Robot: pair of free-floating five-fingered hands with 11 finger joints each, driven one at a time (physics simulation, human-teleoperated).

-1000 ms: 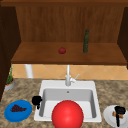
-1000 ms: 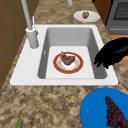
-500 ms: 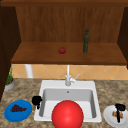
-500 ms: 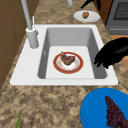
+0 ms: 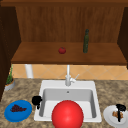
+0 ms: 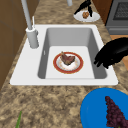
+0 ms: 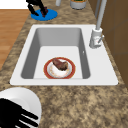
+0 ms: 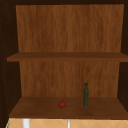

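On the speckled tabletop (image 5: 27, 87), the left hand (image 5: 36, 100) hovers at the sink (image 5: 68, 85) rim, fingers curled on nothing, while the right hand (image 5: 120, 109), fingers spread, sits over the white plate (image 5: 108, 115).

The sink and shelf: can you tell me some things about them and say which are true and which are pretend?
1. The red-rimmed plate lies in the sink with meat on it. True.
2. The blue plate carries a tomato. False: it carries dark grapes; the tomato sits on the shelf.
3. The green bottle stands upright on the shelf. True.
4. The right hand hangs above the blue plate. False: it is over the white plate.
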